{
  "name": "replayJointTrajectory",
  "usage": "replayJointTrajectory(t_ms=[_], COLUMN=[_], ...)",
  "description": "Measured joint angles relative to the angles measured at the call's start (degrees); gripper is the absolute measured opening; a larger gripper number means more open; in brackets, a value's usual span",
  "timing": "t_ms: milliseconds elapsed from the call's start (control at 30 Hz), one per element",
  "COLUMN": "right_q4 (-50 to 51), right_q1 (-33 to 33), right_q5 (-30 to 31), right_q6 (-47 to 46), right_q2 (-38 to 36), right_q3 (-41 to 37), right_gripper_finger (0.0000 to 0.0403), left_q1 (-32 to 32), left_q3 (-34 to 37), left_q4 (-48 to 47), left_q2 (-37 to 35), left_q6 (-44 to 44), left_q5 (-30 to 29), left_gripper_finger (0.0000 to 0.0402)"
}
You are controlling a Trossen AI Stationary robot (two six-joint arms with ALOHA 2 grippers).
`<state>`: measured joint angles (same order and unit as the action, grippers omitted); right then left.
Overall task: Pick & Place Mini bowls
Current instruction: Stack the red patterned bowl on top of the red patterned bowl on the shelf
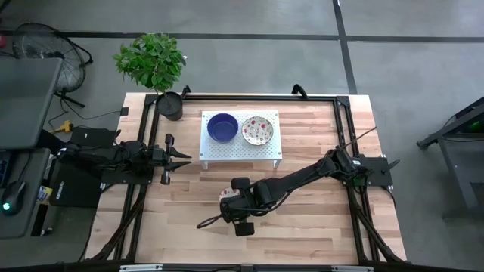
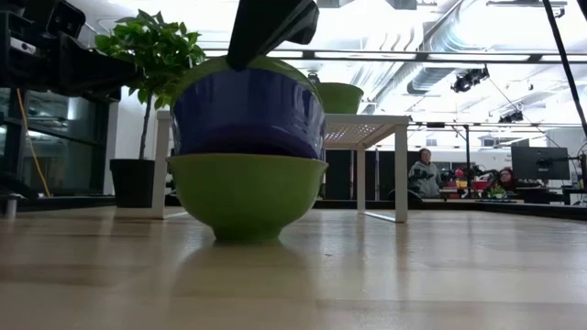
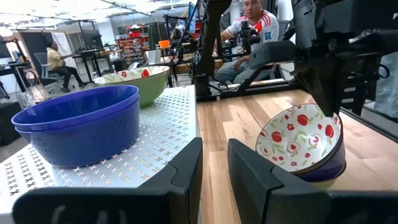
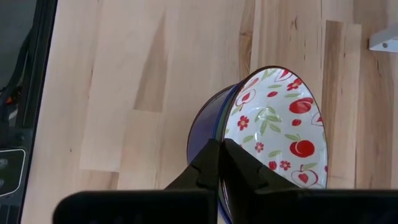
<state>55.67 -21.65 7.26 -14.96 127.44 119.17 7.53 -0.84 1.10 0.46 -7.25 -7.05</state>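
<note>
right wrist view shows you the right pincer (image 4: 221,163) with its fingers drawn together, clamped on the rim of a floral bowl (image 4: 277,134) that tilts up out of a blue bowl (image 4: 205,134) beneath it. from the low view you can see that blue bowl sitting inside a green bowl (image 2: 246,192) resting on the bench (image 2: 413,275), so a stack of three remains at the front of the bench. moving outward, the white perforated stand (image 1: 240,149) already carries a blue pair of bowls (image 1: 222,127) and a floral bowl in a green shell (image 1: 257,130), so you can judge some placing done. what is left, as far as you can tell, is lifting this floral bowl free and moving the rest. your left pincer (image 1: 184,159) waits beside the stand, its fingers parted, holding nothing.
</note>
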Motion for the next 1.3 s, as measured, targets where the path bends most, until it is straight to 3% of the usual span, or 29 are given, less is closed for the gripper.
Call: replayJointTrajectory(t_ms=[567,1300], right_q4=[0.0,-0.7], right_q1=[1.2,1.0], right_q5=[1.3,3.3], right_q6=[-0.2,0.6], right_q2=[1.3,2.0], right_q3=[-0.1,-0.1], right_gripper_finger=[0.0063,0.0061], left_q1=[0.0,0.0], left_q3=[0.0,0.0], left_q4=[0.0,0.0], left_q2=[0.0,0.0], left_q6=[0.0,0.0], left_q5=[0.0,0.0], left_gripper_finger=[0.0072,0.0072])
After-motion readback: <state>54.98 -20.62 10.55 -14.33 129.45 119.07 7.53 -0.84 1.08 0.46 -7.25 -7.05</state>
